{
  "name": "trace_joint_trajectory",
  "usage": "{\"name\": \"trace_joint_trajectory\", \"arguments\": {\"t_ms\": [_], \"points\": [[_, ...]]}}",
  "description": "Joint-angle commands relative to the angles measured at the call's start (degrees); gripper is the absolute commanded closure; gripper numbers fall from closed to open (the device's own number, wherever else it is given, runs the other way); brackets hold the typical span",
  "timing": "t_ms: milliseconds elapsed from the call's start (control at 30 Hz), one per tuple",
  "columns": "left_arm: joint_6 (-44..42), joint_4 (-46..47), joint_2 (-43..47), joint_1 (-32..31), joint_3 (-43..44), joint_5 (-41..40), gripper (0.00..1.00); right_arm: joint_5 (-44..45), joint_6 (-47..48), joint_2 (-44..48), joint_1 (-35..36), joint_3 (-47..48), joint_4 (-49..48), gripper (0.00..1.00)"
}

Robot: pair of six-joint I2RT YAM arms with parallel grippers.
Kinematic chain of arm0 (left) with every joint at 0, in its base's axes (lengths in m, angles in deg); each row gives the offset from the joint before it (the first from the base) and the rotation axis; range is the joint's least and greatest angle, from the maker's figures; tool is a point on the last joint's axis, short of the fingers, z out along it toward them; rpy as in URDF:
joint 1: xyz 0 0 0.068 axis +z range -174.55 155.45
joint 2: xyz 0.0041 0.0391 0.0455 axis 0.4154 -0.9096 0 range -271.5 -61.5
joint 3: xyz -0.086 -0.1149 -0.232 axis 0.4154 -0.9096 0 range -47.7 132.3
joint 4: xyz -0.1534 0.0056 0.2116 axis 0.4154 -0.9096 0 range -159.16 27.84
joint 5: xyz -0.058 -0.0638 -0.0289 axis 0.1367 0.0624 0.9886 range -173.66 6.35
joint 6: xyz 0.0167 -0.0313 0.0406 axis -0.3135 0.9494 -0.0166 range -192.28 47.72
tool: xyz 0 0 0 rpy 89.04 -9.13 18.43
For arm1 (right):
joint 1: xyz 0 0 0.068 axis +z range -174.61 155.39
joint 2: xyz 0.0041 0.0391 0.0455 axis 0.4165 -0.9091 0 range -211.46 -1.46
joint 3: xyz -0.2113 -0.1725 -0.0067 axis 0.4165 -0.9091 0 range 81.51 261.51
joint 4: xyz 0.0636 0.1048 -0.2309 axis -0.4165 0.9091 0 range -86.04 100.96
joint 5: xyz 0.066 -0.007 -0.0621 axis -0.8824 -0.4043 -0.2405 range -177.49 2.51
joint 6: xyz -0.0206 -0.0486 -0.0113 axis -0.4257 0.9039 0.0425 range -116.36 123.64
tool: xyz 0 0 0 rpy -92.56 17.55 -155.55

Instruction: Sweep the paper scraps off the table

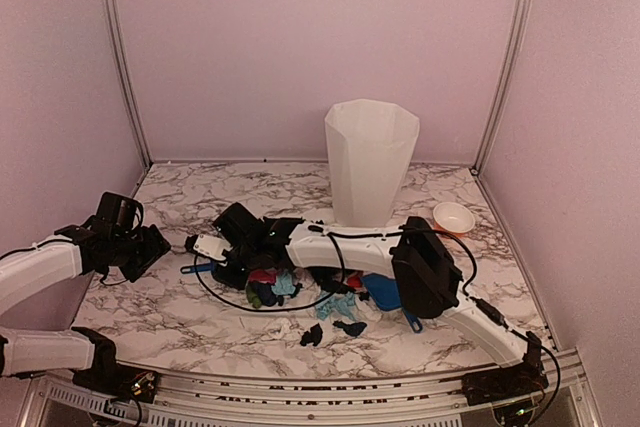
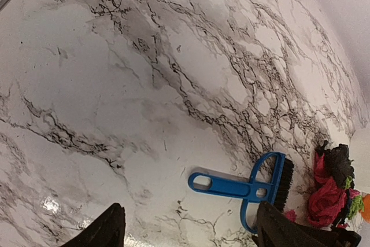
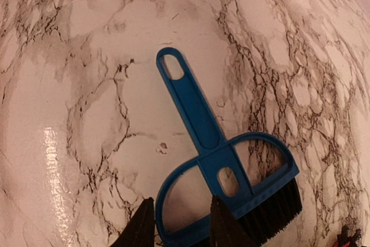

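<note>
Straddling the frame of the one blue brush (image 3: 196, 114), the right pincer (image 3: 181, 201) stands half closed; whether it grips, I cannot tell; the left pincer (image 2: 189, 209) hovers wide apart, empty; paper scraps (image 1: 335, 305), too heaped to count, lie mid-way across the worktop (image 1: 180, 317) beside one dustpan (image 1: 383, 292); one bin (image 1: 370, 157) and one bowl (image 1: 453, 215) stand behind.

White left arm (image 1: 40, 267) bends inward at the left, its black left tool (image 1: 140, 242) held low with fingers (image 2: 107, 229) spread wide. White right arm (image 1: 340, 247) reaches across leftward, its black right tool (image 3: 179, 229) pointing down, fingers (image 3: 141, 227) narrowly apart.
</note>
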Motion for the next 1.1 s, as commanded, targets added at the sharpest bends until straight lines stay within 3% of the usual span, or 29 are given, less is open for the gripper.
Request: {"name": "trace_joint_trajectory", "arguments": {"t_ms": [0, 300, 533, 800, 1067], "points": [[0.3, -0.8, 0.0, 0.5, -0.5, 1.5, 0.21, -2.7, 0.9, -2.7, 0.4, 3.3, 1.6, 0.69], [1.3, -0.8, -2.2, 0.6, 0.4, 3.3, 0.22, -1.6, -0.1, -4.7, 1.6, 2.8, 3.1, 0.74], [3.8, -0.7, -2.7, 0.7, 0.6, 5.3, 0.21, 0.8, -2.9, -6.4, 1.9, 5.3, 7.1, 1.0], [7.3, 2.7, -2.3, 2.3, -2.1, 8.3, 0.2, 0.2, -8.8, -1.3, 1.9, 0.6, 2.5, 1.0], [8.3, 14.7, -3.1, 6.0, -7.0, 16.7, 0.22, -3.3, -16.1, 4.6, 1.4, -3.8, -4.6, 1.0]]}}
